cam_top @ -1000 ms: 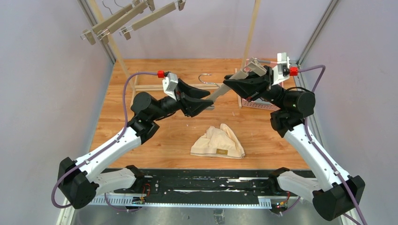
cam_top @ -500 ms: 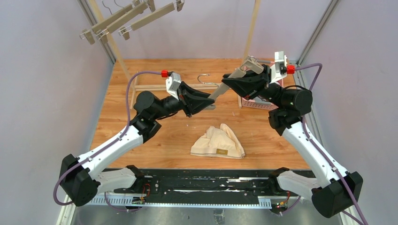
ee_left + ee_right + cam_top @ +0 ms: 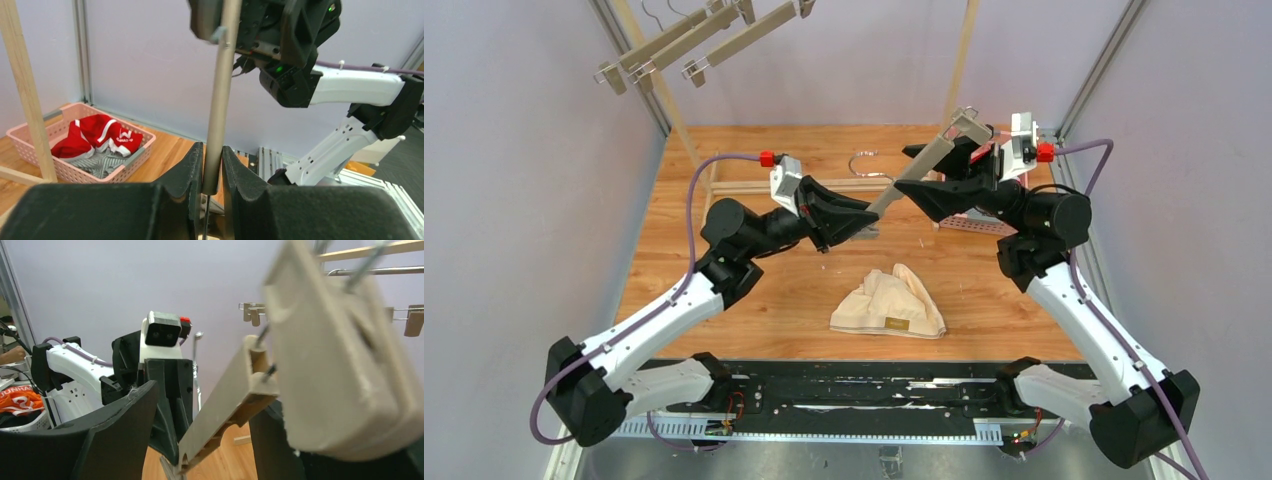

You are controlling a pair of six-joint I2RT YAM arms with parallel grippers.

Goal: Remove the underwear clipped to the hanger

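A beige clip hanger (image 3: pixel 919 170) slants up above the table between both arms. My left gripper (image 3: pixel 862 224) is shut on its lower end; in the left wrist view the bar (image 3: pixel 220 100) is pinched between the black pads (image 3: pixel 192 165). My right gripper (image 3: pixel 902 168) is open, one jaw on each side of the bar (image 3: pixel 235 390) with gaps on both sides, and the hanger's clip (image 3: pixel 340 365) looms close to the camera. The cream underwear (image 3: pixel 889 305) lies crumpled on the table. The red underwear (image 3: pixel 97 135) and the grey striped underwear (image 3: pixel 100 164) lie in the pink basket (image 3: pixel 30 150).
The pink basket (image 3: pixel 974 225) stands at the back right, partly behind the right arm. Several bare clip hangers (image 3: pixel 694 40) hang from a rail at the top left. A wooden rack post (image 3: pixel 964 60) rises at the back; another post (image 3: pixel 25 90) stands beside the basket.
My left gripper has closed on the hanger's lower end. My right gripper has opened and let go of the bar. The hanger's upper end has risen slightly.
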